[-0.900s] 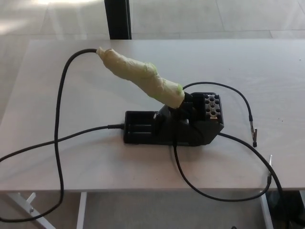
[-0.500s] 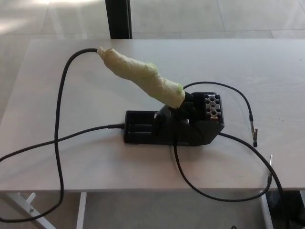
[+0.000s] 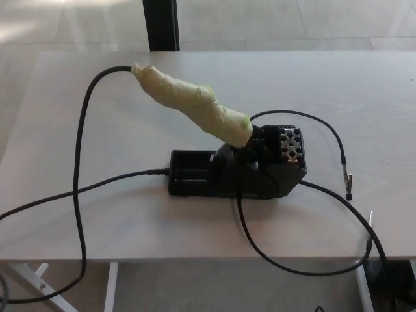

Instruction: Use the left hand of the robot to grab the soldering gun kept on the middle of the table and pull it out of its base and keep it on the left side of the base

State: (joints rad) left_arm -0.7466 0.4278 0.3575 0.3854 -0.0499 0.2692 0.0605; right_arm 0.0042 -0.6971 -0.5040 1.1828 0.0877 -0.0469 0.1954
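The soldering gun (image 3: 192, 103) has a handle wrapped in pale yellow-green tape. It leans up to the left, its tip end seated in the black base (image 3: 237, 170) in the middle of the light table (image 3: 117, 214). A black cable (image 3: 83, 149) runs from the handle's top end down over the table's front edge. Neither of my hands shows in the head view.
Thin black leads (image 3: 325, 130) with metal clips (image 3: 348, 183) loop right of the base and over the front edge. A dark post (image 3: 160, 26) stands behind the table. White table legs (image 3: 39, 276) show below at the left.
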